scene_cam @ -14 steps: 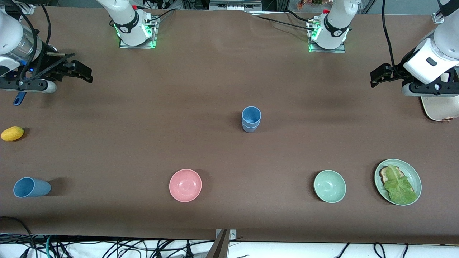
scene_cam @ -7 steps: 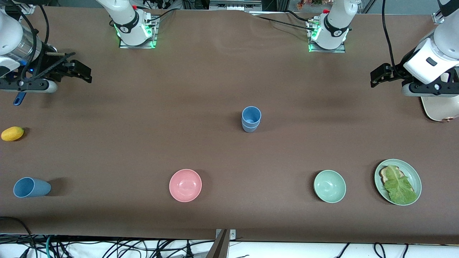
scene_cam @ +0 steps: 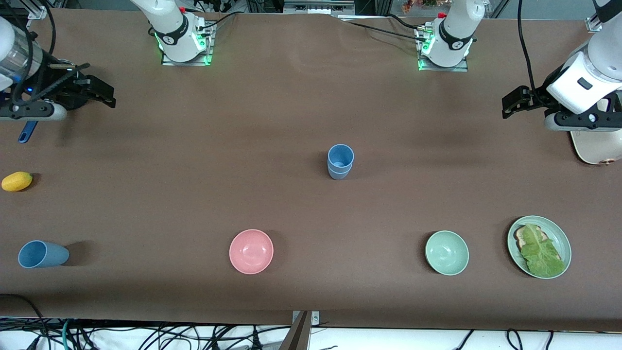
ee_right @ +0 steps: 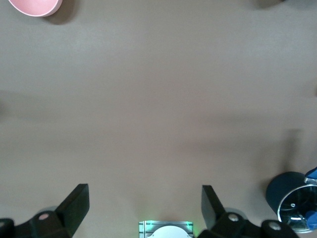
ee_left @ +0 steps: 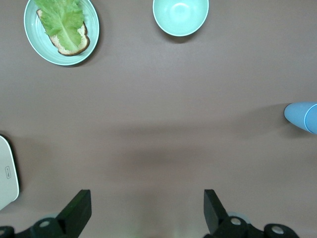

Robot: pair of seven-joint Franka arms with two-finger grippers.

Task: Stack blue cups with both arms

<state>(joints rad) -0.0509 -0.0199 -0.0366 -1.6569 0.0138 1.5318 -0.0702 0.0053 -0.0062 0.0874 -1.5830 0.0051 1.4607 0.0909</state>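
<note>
Nearest the front camera, a lone blue cup (scene_cam: pixel 43 254) is standing upright at the right arm's end; pink bowl (scene_cam: pixel 251 251) is sitting beside it toward mid-table. Farther up, the stacked blue cups (scene_cam: pixel 340 161) are standing mid-table. Right gripper (scene_cam: pixel 99 95) and left gripper (scene_cam: pixel 516 101) are hovering at the table ends, jaws wide, empty. Right gripper should be grabbing the lone cup by its wall, then stacking it with the others. Versus earlier, the right gripper is pulling back toward the table's edge.
</note>
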